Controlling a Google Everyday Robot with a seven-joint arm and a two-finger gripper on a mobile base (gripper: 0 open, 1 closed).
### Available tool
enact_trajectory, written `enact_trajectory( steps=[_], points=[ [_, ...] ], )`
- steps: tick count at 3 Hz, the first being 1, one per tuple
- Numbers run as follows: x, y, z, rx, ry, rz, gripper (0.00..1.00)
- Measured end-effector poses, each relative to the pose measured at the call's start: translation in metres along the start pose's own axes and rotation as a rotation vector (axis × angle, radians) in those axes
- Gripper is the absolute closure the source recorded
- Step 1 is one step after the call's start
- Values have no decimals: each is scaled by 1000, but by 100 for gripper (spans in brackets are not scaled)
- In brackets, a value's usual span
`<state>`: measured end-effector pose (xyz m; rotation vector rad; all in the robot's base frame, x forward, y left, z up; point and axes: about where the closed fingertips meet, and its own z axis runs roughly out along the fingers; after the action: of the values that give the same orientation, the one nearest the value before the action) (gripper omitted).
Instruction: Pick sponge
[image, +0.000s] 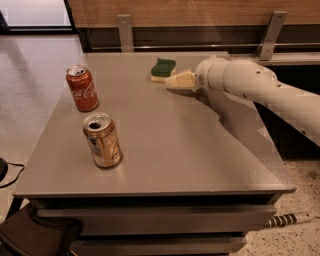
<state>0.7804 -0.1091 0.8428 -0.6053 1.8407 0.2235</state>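
Extending from the right, the cream pincer (174, 80) sits just beside a small green-topped, yellow-based foam sponge (163, 68) on the grey worktop (165, 145). Whether it is parted or closed — unclear.

Grey table (165, 150) on speckled floor (30, 115) (pale terrazzo, perhaps); wood-panelled wall (190, 12) behind, with metal brackets (270, 35).

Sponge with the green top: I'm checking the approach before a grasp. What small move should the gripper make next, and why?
Probably nudge the cream gripper slightly forward over the small green-topped, yellow-based sponge: its tip lies beside the sponge's near edge on the grey table, not yet around it.
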Motion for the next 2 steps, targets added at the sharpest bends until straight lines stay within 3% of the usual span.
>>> enact_trajectory(
  steps=[1, 2],
  points=[
    [-5, 7, 39, -111, -119, 74, 0],
    [-22, 24, 65, -201, -223, 107, 0]
  ],
)
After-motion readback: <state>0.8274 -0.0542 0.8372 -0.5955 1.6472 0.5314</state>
